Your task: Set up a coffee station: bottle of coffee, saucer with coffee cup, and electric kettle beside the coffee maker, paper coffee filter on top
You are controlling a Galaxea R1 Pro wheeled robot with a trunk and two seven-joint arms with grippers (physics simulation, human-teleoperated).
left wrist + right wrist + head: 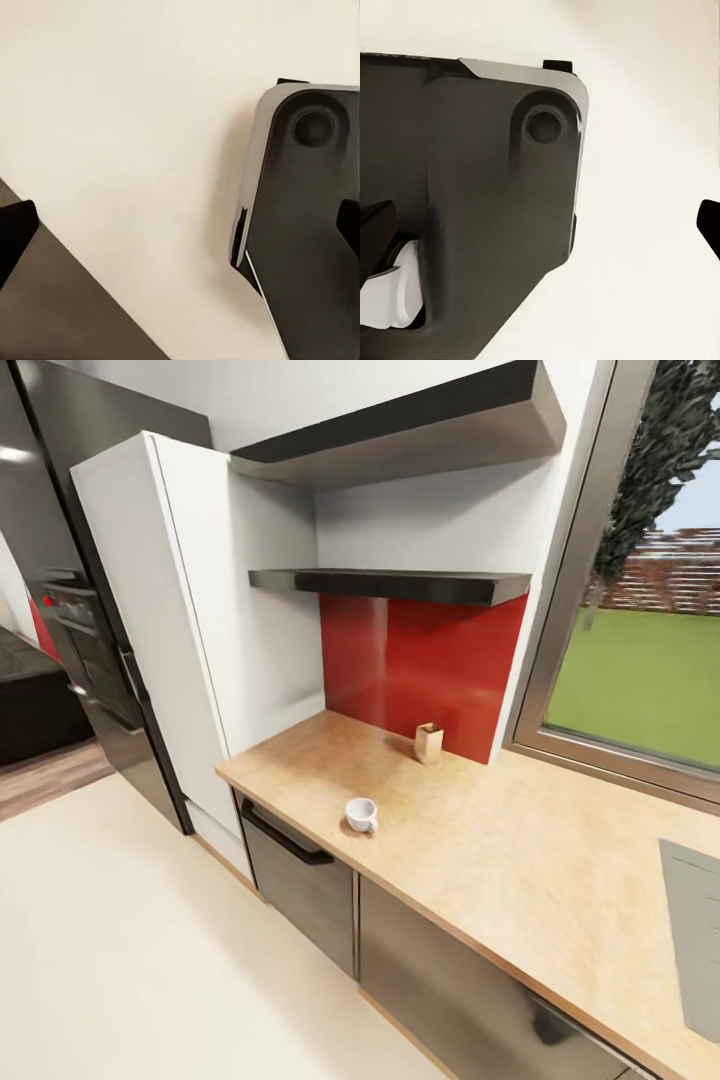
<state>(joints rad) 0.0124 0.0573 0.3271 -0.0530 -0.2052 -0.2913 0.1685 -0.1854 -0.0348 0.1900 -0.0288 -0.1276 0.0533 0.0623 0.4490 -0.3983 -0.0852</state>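
Observation:
The coffee cup (361,814), small and white with a side handle, stands on the light wood-grain countertop (500,860) near its front edge. Above the counter hangs a black kitchen shelf (400,585); I see it from below, so its top is hidden. In the left wrist view my left gripper (180,229) is open, its dark fingertips (15,232) at the picture's sides over the pale floor. My right gripper (540,225) is open too, nothing between its fingertips (709,221), above the robot's dark base (472,187).
A small tan upright object (429,743) stands against the red backsplash (430,660). The grey sink (695,930) is inset at the counter's right. A white tall cabinet (180,620) and dark fridge (70,560) stand left. Grey cabinets (300,880) sit below; a window (640,680) is at right.

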